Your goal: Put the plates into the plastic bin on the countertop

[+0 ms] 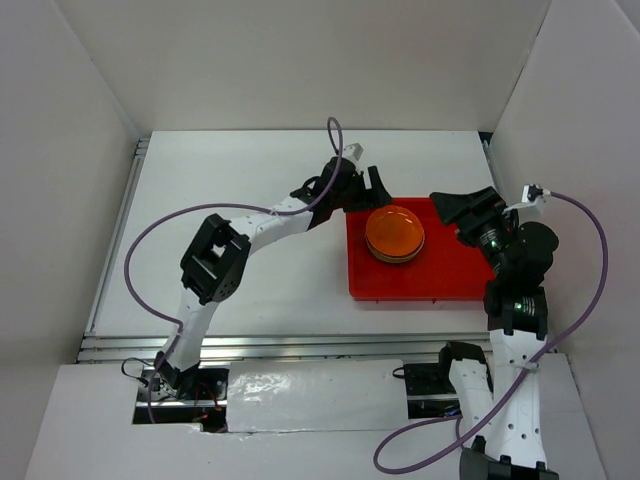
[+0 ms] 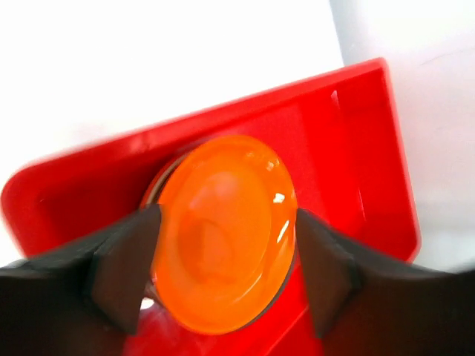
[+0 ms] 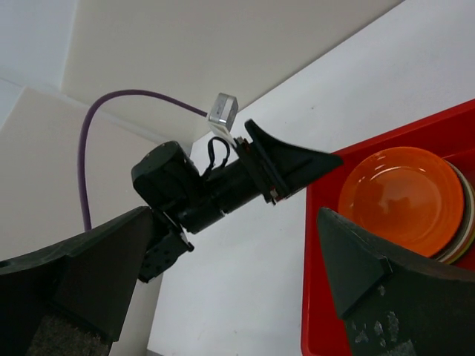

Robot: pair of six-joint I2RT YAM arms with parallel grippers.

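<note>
The red plastic bin (image 1: 440, 280) lies on the white countertop (image 1: 250, 180). A stack of plates (image 1: 395, 233) sits in its left half, an orange plate on top; edges of other plates show beneath. My left gripper (image 1: 362, 190) is open and empty, hovering at the bin's far left corner beside the stack. In the left wrist view the orange plate (image 2: 223, 230) shows between the open left gripper (image 2: 226, 219). My right gripper (image 1: 455, 208) is open and empty over the bin's far right part. The right wrist view shows the stack (image 3: 401, 200), the bin (image 3: 319, 297) and the right gripper (image 3: 234, 222).
White walls enclose the countertop on three sides. Metal rails (image 1: 300, 345) run along its near edge and its left edge (image 1: 120, 230). The left arm's purple cable (image 1: 335, 150) arcs over the far middle.
</note>
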